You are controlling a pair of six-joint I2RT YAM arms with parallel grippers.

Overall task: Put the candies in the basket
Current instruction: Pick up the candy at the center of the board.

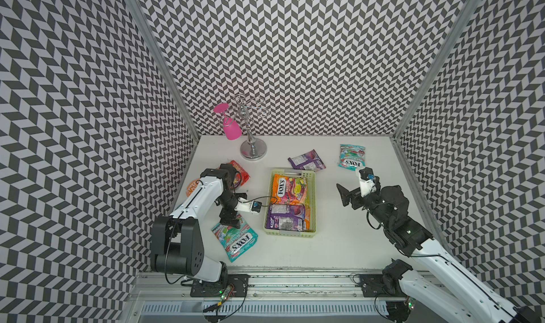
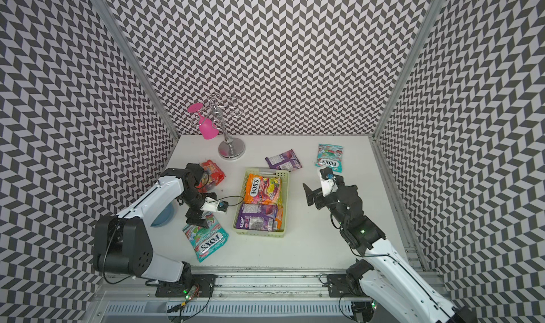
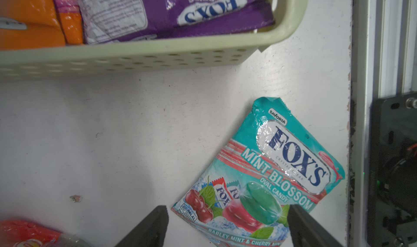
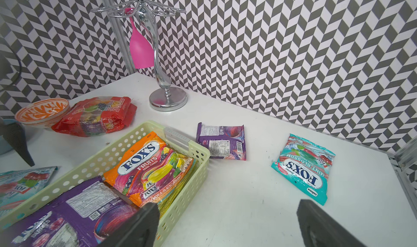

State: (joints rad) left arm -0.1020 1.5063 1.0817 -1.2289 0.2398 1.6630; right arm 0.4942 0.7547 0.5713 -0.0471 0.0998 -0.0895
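Top pair: we look down from high above the front rail toward the back wall, far enough to take in the whole table.
Left wrist: close, facing straight down on the teal bag (basket wall beside).
Right wrist: low, slanting toward the back wall.
Shared: we find the basket in all four.
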